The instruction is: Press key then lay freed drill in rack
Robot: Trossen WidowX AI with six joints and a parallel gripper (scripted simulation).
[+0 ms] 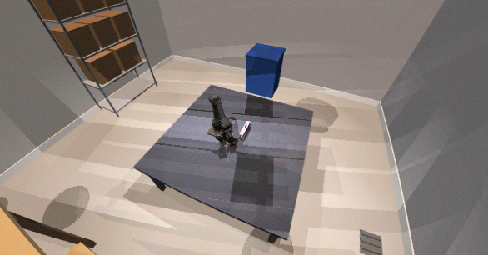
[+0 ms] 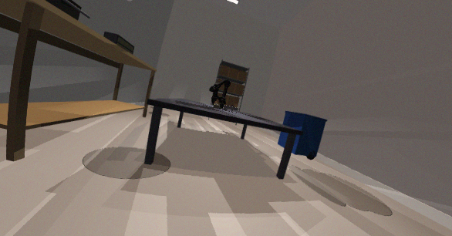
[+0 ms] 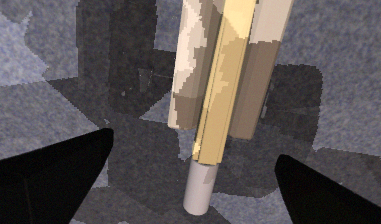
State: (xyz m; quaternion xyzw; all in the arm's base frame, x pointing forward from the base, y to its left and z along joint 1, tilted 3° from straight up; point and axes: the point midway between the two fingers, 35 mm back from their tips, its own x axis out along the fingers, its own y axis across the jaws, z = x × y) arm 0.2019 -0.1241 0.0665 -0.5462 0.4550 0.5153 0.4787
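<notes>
Black parallel-jaw gripper (image 3: 191,170) low over the dark blue-grey mottled table top (image 3: 36,105), jaws spread nearly full wide and gripping nothing; in the wrist view the two black fingertips sit at the lower corners with bare table between them. Ahead of the jaws and centred on the gap: a long assembly running away from the gripper, made of a pale yellow square-section bar (image 3: 226,85) flanked on either side by beige rounded rails (image 3: 191,65), with a short light-grey cylinder stub (image 3: 200,187) poking out of its near end toward the jaws. I take the yellow bar with the grey stub for the drill and the beige rails for its holder or the rack, but cannot tell which. The stub lies between the fingertips' line of reach, not touched by either. From the top view a white elongated block (image 1: 245,129) lies just beside the gripper on the table. Key not identifiable in any view. Progress, judged: whether the key is pressed cannot be told; gripping and pulling seem still to do.
</notes>
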